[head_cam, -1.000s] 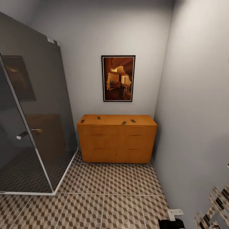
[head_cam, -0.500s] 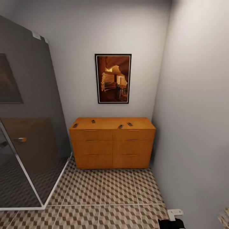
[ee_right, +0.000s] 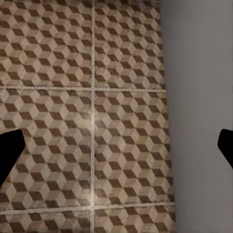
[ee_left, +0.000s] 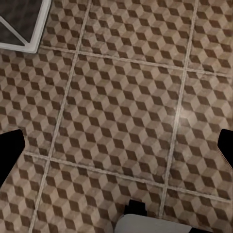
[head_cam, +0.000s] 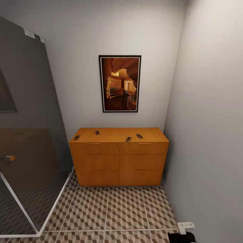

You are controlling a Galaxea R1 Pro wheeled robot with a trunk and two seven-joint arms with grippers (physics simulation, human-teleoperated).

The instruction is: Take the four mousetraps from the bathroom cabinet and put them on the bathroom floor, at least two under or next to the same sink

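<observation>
The orange-brown cabinet [head_cam: 118, 162] stands against the far wall, straight ahead in the head view. Several mousetraps lie on its top: one at the front left corner [head_cam: 76, 137], one further back [head_cam: 97, 132], and a pair right of the middle [head_cam: 128, 139] [head_cam: 139, 136]. The cube-patterned bathroom floor [head_cam: 118, 209] stretches from me to the cabinet. My left gripper [ee_left: 116, 150] hangs open over bare tiles, its fingertips [ee_left: 9, 150] wide apart. My right gripper [ee_right: 116, 145] is open too, above the tiles beside a grey wall [ee_right: 199, 97]. The bathroom sink is out of view.
A dark glass shower enclosure [head_cam: 27, 135] with a white base rail takes up the left side. A framed picture [head_cam: 119, 83] hangs above the cabinet. A grey wall [head_cam: 209, 135] runs along the right. A white and black robot part [head_cam: 184, 233] pokes in at the lower right.
The head camera has come closer and turned, so the cabinet looks larger and the shower has slid out to the left. The mousetraps lie where they were on the cabinet top.
</observation>
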